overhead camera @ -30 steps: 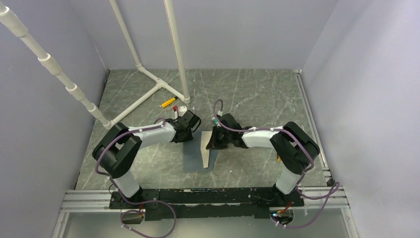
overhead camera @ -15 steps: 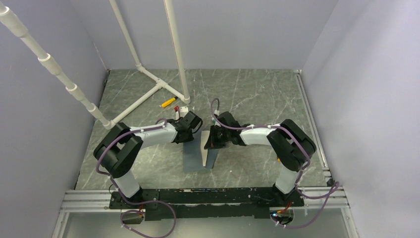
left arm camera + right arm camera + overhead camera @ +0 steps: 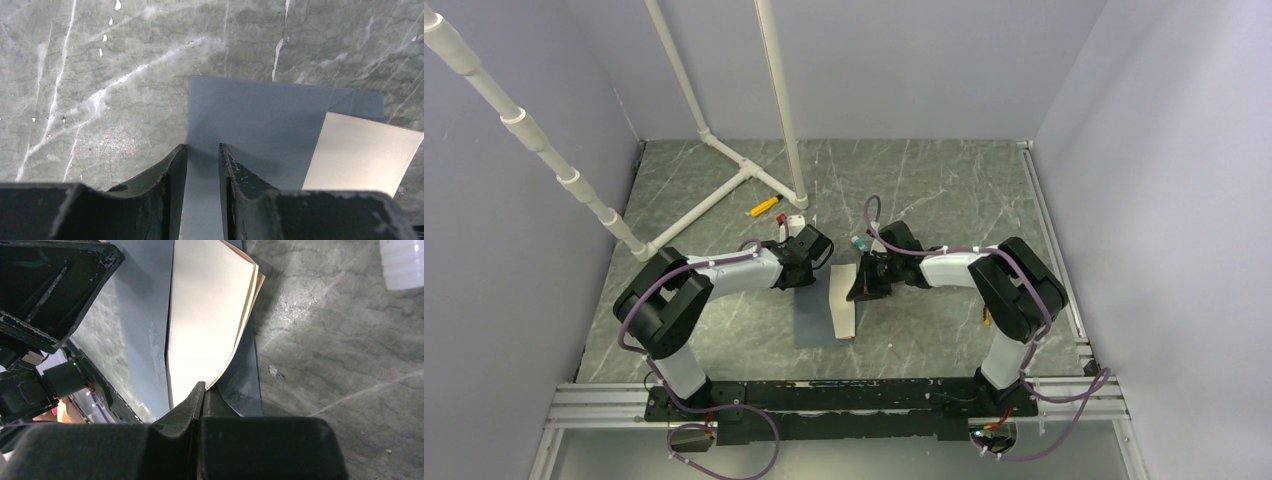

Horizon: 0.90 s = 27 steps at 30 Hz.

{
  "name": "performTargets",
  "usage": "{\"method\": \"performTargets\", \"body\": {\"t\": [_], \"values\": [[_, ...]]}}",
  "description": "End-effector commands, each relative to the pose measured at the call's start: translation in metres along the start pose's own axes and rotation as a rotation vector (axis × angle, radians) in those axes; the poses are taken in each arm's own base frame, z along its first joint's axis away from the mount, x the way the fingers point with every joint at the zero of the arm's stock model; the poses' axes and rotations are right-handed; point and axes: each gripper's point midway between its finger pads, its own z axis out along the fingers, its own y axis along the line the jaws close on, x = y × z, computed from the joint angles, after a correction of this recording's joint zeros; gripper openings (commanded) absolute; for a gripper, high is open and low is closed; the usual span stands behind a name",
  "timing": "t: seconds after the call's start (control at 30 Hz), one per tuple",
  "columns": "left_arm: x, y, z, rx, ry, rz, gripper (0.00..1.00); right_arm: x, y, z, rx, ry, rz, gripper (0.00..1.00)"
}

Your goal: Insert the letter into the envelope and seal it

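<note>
The slate-grey envelope (image 3: 812, 325) lies flat on the marbled table between the two arms. My left gripper (image 3: 809, 278) rests on its left edge; in the left wrist view the gripper (image 3: 202, 150) is narrowly open, with bare envelope (image 3: 250, 110) showing in the gap. The tan letter (image 3: 842, 305) stands tilted along the envelope's right side. My right gripper (image 3: 861, 290) is shut on its right edge. In the right wrist view the gripper (image 3: 202, 386) pinches the folded letter (image 3: 205, 325), with envelope (image 3: 142, 315) to its left and a dark envelope layer under it.
A white pipe frame (image 3: 734, 180) stands at the back left, with a small yellow and red object (image 3: 764, 206) beside it. Grey walls enclose the table on three sides. A metal rail (image 3: 824, 395) runs along the near edge.
My right wrist shifted left and then back to the right, carrying the letter, which now leans slightly differently over the envelope. The left arm has stayed put.
</note>
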Motion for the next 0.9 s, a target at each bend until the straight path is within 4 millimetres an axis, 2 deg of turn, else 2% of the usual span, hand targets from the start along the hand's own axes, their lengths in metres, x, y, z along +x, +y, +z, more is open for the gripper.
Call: {"method": "performTargets", "body": {"t": [0.0,0.23,0.4,0.63,0.87], "values": [[0.106,0.057,0.021,-0.151,0.332,0.112,0.33,0.020,-0.013,0.003,0.025,0.090,-0.008,0.00],[0.110,0.049,0.019,-0.108,0.350,0.083,0.34,0.015,-0.009,0.012,0.059,0.059,-0.040,0.00],[0.110,0.046,0.019,-0.097,0.351,0.072,0.33,0.002,-0.003,0.023,0.047,0.022,-0.047,0.00],[0.112,0.042,0.017,-0.084,0.363,0.042,0.33,-0.008,0.004,0.032,0.037,-0.033,0.013,0.00],[0.106,0.043,0.008,-0.075,0.351,0.000,0.35,-0.009,-0.001,0.032,0.071,-0.132,0.077,0.00]]}}
